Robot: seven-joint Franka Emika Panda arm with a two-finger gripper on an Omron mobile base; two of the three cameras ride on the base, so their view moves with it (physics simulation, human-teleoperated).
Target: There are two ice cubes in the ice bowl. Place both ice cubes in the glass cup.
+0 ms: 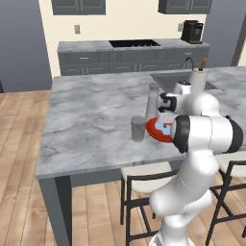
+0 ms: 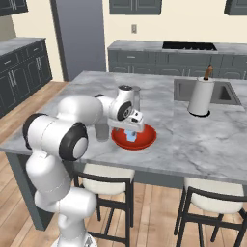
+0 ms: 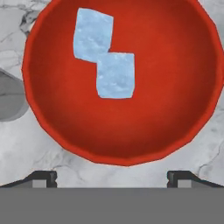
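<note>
We see even, bright, diffuse light in all three rendered views, with no single source that we can place. The marble bench [image 1: 91,120] reads pale and flat, without glare. Shadows are faint: only a soft darkening under the bench edge and beneath the stools [image 2: 108,181]. Both base views look slightly soft and pixelated, with jagged edges on the arm. In the hand view the ice bowl [image 3: 175,87] shows gentle shading toward its rim, and the ice cubes [image 3: 114,75] stay crisp-edged. We notice no bending at the frame edges.
</note>
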